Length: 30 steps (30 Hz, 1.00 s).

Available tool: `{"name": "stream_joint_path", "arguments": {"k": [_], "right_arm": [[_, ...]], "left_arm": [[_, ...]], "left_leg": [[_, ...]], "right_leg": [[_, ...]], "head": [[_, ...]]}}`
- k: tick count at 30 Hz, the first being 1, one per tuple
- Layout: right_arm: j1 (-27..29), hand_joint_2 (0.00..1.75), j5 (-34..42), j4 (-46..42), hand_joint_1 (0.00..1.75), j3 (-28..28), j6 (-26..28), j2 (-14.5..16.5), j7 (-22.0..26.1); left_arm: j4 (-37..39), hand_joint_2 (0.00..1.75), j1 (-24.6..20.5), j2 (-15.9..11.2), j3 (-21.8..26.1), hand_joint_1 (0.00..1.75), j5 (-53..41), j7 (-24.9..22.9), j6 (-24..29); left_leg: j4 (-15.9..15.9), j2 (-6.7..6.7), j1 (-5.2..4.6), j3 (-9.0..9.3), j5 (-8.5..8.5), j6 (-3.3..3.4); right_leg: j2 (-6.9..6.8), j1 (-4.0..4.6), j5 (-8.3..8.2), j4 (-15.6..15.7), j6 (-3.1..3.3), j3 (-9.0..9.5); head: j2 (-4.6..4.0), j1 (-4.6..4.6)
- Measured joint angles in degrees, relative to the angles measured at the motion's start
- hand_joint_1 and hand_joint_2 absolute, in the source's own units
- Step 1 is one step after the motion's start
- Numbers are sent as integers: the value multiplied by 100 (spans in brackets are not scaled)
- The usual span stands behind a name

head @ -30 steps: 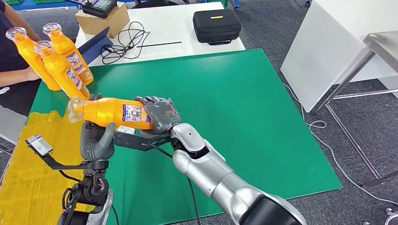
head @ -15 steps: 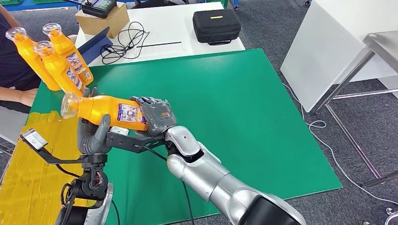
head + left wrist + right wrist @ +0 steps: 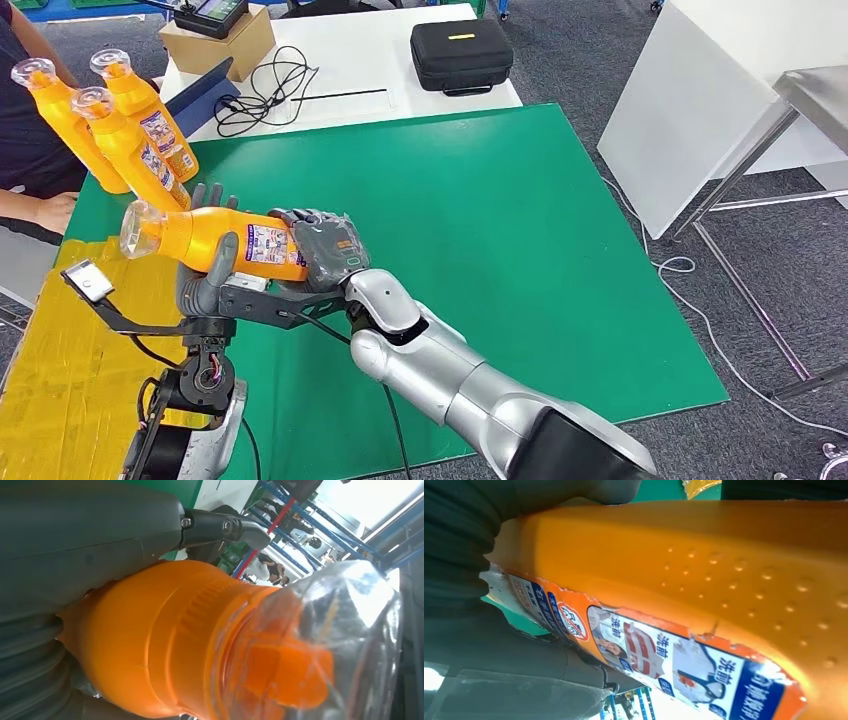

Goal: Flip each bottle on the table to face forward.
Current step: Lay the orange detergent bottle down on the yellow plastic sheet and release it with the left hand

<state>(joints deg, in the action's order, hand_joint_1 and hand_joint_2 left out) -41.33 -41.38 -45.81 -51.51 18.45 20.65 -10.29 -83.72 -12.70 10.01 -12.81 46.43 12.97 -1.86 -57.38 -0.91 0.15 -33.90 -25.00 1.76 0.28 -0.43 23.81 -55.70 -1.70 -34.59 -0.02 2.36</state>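
Bottle [image 3: 225, 238] hangs left of centre in your head view, above the green desk [image 3: 520, 230], long axis level, cap toward the left edge. Your right hand [image 3: 325, 245] clamps its base; your left hand [image 3: 205, 275] is still open around the neck end, nearer the cap.

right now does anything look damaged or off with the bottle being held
The label on the held orange bottle has ragged, peeling edges in the right wrist view. The bottle lies sideways in the air, gripped by the right robot hand at its base, with the left robot hand still open near its neck.
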Motion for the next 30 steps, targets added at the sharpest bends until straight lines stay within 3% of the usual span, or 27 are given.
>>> {"name": "stream_joint_path", "arguments": {"k": [1,4,24,27,28,30], "right_arm": [[-13,175,10,7,175,-26,-1,-4,-2],[-41,175,17,6,175,-90,-29,-12,-2],[67,175,-111,-273,175,-65,-456,-10,131],[81,175,-59,-274,44,-56,-556,-9,186],[95,131,-22,-278,0,-30,-652,-8,248],[142,44,87,-284,0,88,-919,-7,442]], "left_arm": [[20,175,-5,-1,-3,76,11,-7,-8],[65,175,7,-15,-26,175,63,-15,-40],[7,175,214,-85,-93,175,-93,350,141],[-59,175,283,-89,-79,175,-179,439,190],[-94,175,317,-91,-67,175,-216,476,206],[-175,175,388,-101,-30,175,-294,528,226]], "left_leg": [[0,0,0,0,0,0],[0,0,0,-1,0,0],[0,0,0,-2,0,0],[0,0,0,-3,0,0],[0,0,0,-3,0,0],[0,0,0,-3,0,0]], "right_leg": [[0,0,0,0,0,0],[0,0,0,0,0,0],[1,0,0,0,0,-1],[1,0,0,0,0,-1],[2,0,0,0,0,-2],[3,0,0,0,0,-2]], "head": [[0,0],[0,0],[0,0],[0,0],[0,-1],[0,-1]]}}
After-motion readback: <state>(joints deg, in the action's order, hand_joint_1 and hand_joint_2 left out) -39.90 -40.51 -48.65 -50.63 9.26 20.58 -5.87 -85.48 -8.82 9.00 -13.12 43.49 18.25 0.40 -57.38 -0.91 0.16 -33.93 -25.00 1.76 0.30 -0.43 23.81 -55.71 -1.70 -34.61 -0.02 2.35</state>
